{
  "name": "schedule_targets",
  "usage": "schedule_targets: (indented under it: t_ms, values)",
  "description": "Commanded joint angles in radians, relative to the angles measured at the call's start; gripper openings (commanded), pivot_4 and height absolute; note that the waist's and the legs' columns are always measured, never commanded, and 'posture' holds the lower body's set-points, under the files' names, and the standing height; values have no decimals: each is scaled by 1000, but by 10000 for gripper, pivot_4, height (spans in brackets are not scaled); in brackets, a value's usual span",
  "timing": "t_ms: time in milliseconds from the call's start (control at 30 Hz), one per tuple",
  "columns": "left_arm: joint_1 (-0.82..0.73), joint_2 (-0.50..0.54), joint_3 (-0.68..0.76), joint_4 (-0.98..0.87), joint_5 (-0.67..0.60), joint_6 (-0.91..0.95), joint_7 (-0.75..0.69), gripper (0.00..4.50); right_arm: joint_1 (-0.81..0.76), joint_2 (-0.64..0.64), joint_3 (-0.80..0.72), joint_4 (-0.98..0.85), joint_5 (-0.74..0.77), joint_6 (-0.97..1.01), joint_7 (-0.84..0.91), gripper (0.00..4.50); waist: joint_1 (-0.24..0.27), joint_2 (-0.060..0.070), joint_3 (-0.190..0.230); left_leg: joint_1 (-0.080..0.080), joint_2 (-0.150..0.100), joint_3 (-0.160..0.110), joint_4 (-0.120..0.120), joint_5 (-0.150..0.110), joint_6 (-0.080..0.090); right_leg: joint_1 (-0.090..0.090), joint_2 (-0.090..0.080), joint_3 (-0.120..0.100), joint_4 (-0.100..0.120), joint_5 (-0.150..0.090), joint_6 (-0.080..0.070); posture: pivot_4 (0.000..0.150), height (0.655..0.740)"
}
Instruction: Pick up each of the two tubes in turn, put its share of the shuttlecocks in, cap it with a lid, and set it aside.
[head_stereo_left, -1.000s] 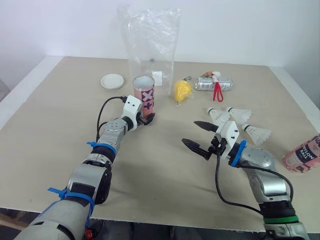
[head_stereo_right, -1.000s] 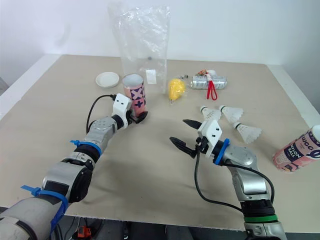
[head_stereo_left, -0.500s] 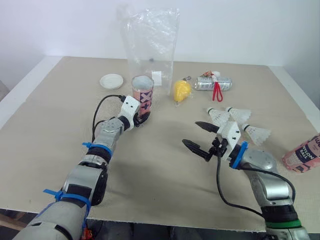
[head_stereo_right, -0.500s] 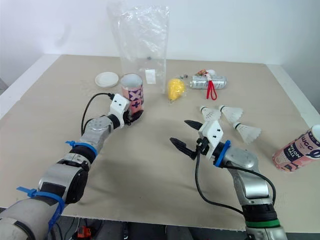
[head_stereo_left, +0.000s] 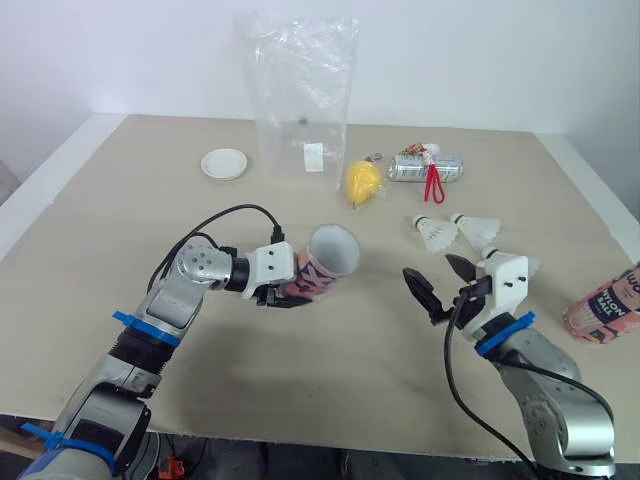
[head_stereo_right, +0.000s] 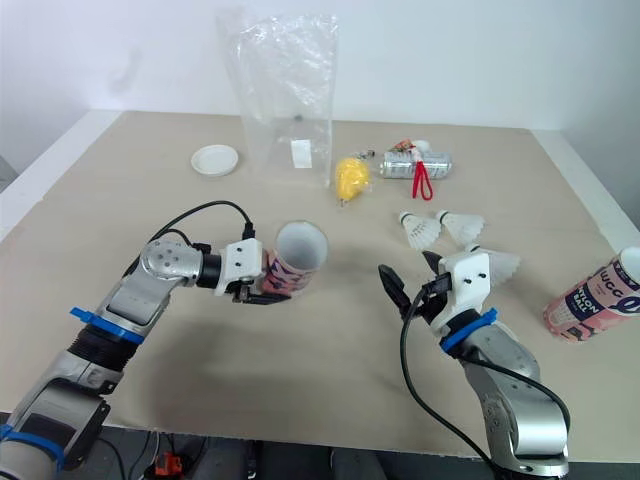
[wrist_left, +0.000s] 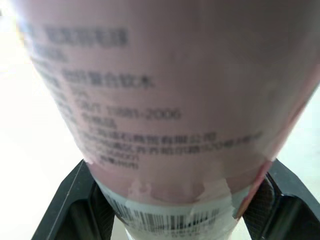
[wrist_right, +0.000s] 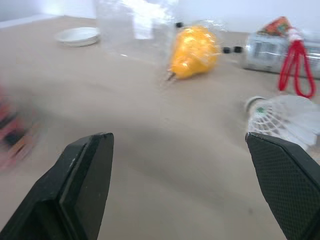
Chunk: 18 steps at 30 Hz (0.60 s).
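— Pink paperboard, that tube. Where is it now?
— Off the tabletop, clamped by the left tool low on its body, near the closed end with the barcode label. It is tilted, open mouth turned up and toward the robot's right.
— Will it stand that hold?
— I judge it light and fairly stiff, though a thin wall like this would dent under a hard squeeze. The base looks like the stiffest part, so gripping there seems sound. The printed skin looks smooth, so a tilted tube might slide if the jaws slacken.
— And the right tool?
— Spread wide, holding nothing, to the right of the tube and apart from it.
— What about the things to load?
— One shuttlecock and a second shuttlecock lie side by side, right of the tube and farther back. A third shuttlecock sits right of the tube too, partly hidden behind the right tool. They should weigh almost nothing, and the skirts would crush easily. I would pinch each by its round white head and feed it head first into the mouth.
— The rest?
— The second tube stands upright far to the right of the held one. The white lid rests flat, behind the tube and to its left, well apart. It looks thin, so best taken by the rim.
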Motion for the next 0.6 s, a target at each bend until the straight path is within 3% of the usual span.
schedule_targets:
  t_ms: [33,600]
  values:
    - [-35,14,-24,-101,-38,132,-52,27585,-71,10,-7,43,-16,10,-47,45000,0,0,0,0,0,0,0,1,0,0,0,0,0,0,-1,1500,7400]
    - [-51,45,-73,-205,-59,338,-90,27585,-389,18,-1,507,-63,-33,-47,45000,-1,0,0,-2,0,0,-2,2,2,-3,1,1,0,1,-1,1500,7400]
